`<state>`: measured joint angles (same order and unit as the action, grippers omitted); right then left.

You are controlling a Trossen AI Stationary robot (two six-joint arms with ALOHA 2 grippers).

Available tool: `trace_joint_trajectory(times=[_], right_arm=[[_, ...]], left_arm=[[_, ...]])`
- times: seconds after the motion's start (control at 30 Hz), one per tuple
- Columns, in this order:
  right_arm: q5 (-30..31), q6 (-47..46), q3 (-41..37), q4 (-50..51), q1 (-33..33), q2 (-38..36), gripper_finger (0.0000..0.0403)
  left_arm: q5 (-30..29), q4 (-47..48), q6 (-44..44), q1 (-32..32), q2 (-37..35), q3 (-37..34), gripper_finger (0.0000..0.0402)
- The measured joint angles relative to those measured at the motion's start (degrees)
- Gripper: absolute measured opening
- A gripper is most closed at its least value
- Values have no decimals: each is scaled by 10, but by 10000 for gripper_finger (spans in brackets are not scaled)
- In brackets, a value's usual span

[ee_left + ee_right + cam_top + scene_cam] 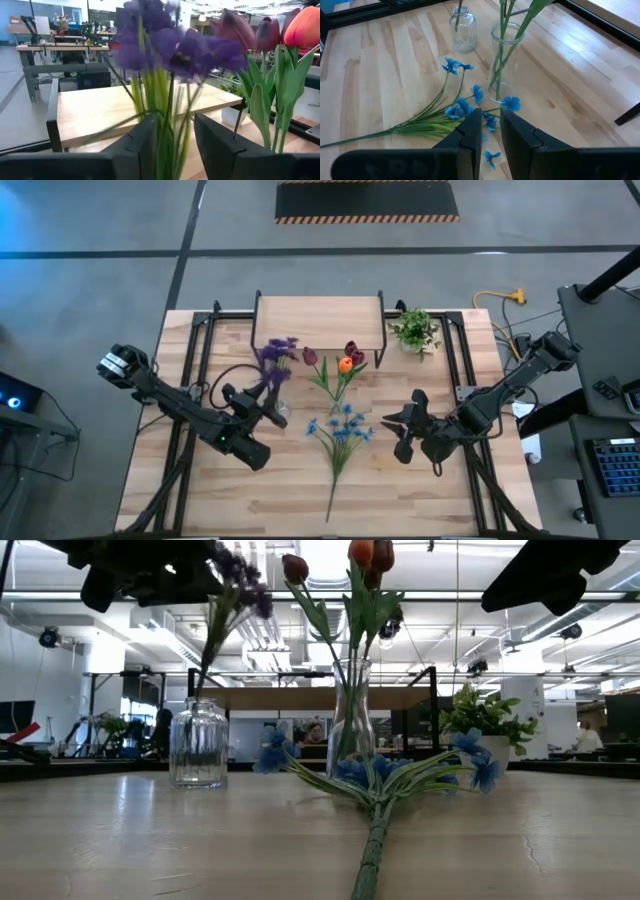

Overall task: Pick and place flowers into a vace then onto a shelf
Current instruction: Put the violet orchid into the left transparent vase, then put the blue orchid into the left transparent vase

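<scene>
A purple flower cluster (275, 352) stands tilted, its stems (208, 650) down in a ribbed glass jar (198, 745). My left gripper (175, 125) is level and open, one finger on each side of those stems above the jar. Dark red tulips (235, 27) and an orange bud (300, 27) stand in a clear vase (352, 720). Blue flowers (340, 430) lie flat on the table. My right gripper (491, 117) hovers to the right of their blooms, tilted down, its fingers a little apart with nothing between them. The shelf (320, 320) stands at the far edge. My left gripper has the purple flower's stems (172, 115) between its two fingers, coming in level across them, above the jar. I cannot tell whether the fingers touch the stems. The flower leans with its lower stems inside the jar.
A leafy potted plant (415, 330) stands at the shelf's right end. Black rails (195, 380) run along both sides of the table. The blue flowers' long stem (332, 490) reaches toward the near edge, with bare wood on either side.
</scene>
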<state>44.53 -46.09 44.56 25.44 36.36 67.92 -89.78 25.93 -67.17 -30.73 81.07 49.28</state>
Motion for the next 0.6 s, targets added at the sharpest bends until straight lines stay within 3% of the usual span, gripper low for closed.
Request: trace_joint_trajectory(times=[0.33,0.6], right_arm=[[0,0,0,0,0,0,64],[-1,2,0,1,0,0,59]], left_arm=[[112,-7,1,-5,0,0,144],[115,-17,33,-42,-2,15,144]])
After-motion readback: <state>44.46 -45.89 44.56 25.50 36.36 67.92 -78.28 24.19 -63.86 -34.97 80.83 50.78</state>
